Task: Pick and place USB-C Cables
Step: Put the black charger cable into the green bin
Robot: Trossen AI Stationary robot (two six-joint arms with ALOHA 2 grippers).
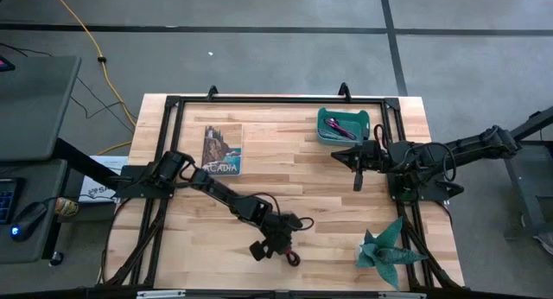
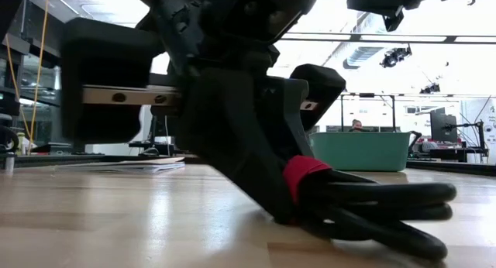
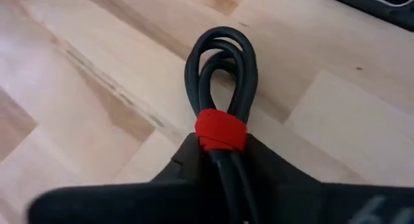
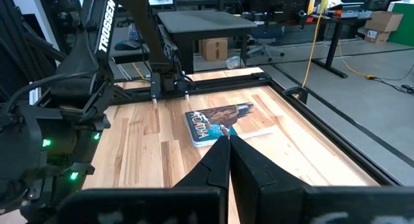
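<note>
On the tabletop (image 1: 311,174), the left pincer (image 1: 275,250) sits low at about six o'clock, down on the surface, its fingers closed around the tied end of a folded cable (image 3: 220,88) that lies flat on the wood with its loop reaching beyond the fingertips. The right pincer (image 1: 357,180) hangs at about two o'clock, fingers together, just beside a bin (image 1: 343,126) standing at one o'clock with cables (image 1: 337,126) lying in it. A book (image 1: 223,150) lies flat at ten o'clock. A folded-paper plant (image 1: 386,247) stands at four o'clock
</note>
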